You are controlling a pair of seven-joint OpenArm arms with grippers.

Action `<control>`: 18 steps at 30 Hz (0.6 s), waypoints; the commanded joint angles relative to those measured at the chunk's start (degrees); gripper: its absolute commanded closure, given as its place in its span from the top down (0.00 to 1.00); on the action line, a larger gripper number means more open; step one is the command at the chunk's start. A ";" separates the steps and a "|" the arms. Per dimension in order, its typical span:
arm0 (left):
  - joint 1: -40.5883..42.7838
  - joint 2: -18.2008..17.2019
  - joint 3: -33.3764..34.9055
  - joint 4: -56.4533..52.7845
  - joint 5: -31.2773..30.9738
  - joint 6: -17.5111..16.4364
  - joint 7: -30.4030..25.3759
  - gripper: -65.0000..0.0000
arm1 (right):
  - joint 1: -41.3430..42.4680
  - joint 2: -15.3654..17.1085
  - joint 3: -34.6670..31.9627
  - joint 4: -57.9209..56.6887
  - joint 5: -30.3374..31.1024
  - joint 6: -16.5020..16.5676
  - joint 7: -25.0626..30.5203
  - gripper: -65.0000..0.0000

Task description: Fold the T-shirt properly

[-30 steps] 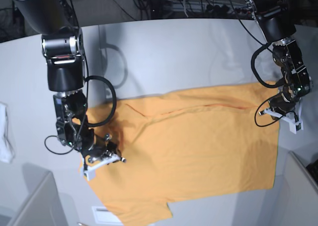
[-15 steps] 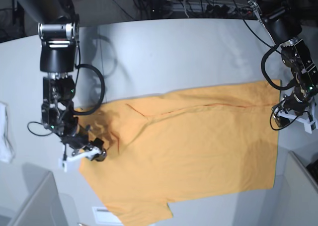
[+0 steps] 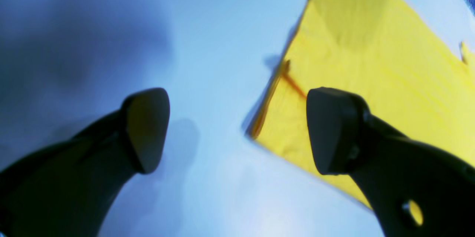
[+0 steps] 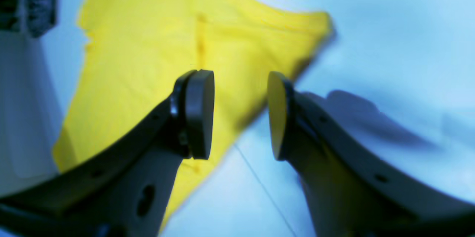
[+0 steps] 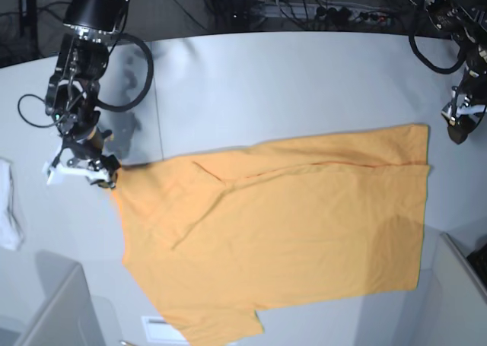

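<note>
The light-orange T-shirt point(image 5: 289, 224) lies spread flat on the grey table point(image 5: 266, 87), plain side up, with a crease running across its upper part. My right gripper point(image 5: 91, 175) hovers at the shirt's upper left corner, open and empty. In the right wrist view its pads point(image 4: 200, 114) stand apart over the shirt's edge point(image 4: 148, 62). My left gripper point(image 5: 457, 124) is just beyond the shirt's upper right corner, open and empty. In the left wrist view the gripper point(image 3: 237, 133) is wide open, and a shirt corner point(image 3: 371, 62) lies between the fingers.
A small white cloth point(image 5: 7, 209) lies at the table's left edge. A white label point(image 5: 160, 329) sits by the front edge, under the shirt's lower left. Grey panels stand at the front left point(image 5: 53, 308) and front right point(image 5: 464, 285). Cables run along the back.
Both grippers have let go of the shirt's side edges and drawn back and outward. The right one rose to the upper left corner, the left one past the upper right corner.
</note>
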 commanded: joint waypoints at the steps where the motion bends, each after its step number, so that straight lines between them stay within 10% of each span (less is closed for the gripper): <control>1: 1.04 -0.26 -0.27 0.92 -2.46 -0.57 -0.74 0.86 | 0.24 -0.43 0.17 1.01 0.60 0.15 0.80 0.40; 18: -1.69 1.33 -0.18 -10.34 -7.38 -0.57 -0.83 0.86 | 0.42 -4.91 2.54 -8.57 0.60 3.84 9.85 0.55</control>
